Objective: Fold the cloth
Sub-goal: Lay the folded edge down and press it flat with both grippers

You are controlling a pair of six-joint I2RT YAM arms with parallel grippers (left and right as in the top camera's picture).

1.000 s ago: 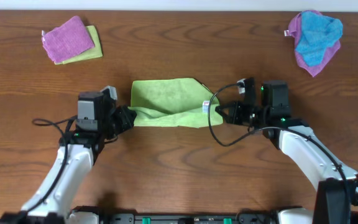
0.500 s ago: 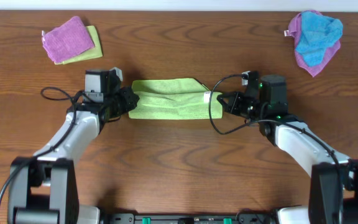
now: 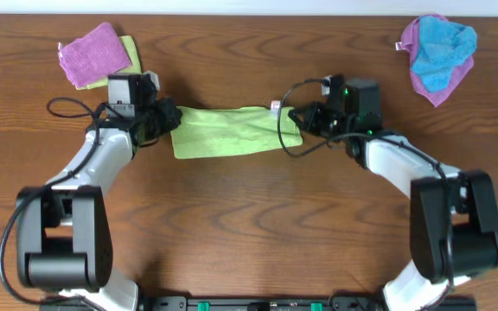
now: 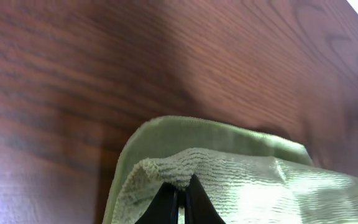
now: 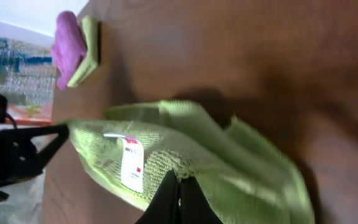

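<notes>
The lime-green cloth point(image 3: 230, 130) lies folded into a wide strip in the middle of the table, its white tag point(image 3: 276, 106) at the far right corner. My left gripper point(image 3: 171, 118) is shut on the cloth's left corner; in the left wrist view its jaws point(image 4: 179, 194) pinch the terry edge point(image 4: 185, 168). My right gripper point(image 3: 294, 117) is shut on the right corner; in the right wrist view point(image 5: 179, 186) it pinches the cloth point(image 5: 229, 162) beside the tag point(image 5: 132, 165). The held edge is stretched between both grippers.
A purple cloth on a yellow-green one point(image 3: 93, 53) lies at the far left, close behind my left arm. A bright blue cloth on a purple one point(image 3: 439, 52) lies at the far right. Cables loop beside both wrists.
Both grippers have carried the held near edge away from me over the cloth, to its far side. The cloth has gone from a partly folded shape to a narrow folded strip.
</notes>
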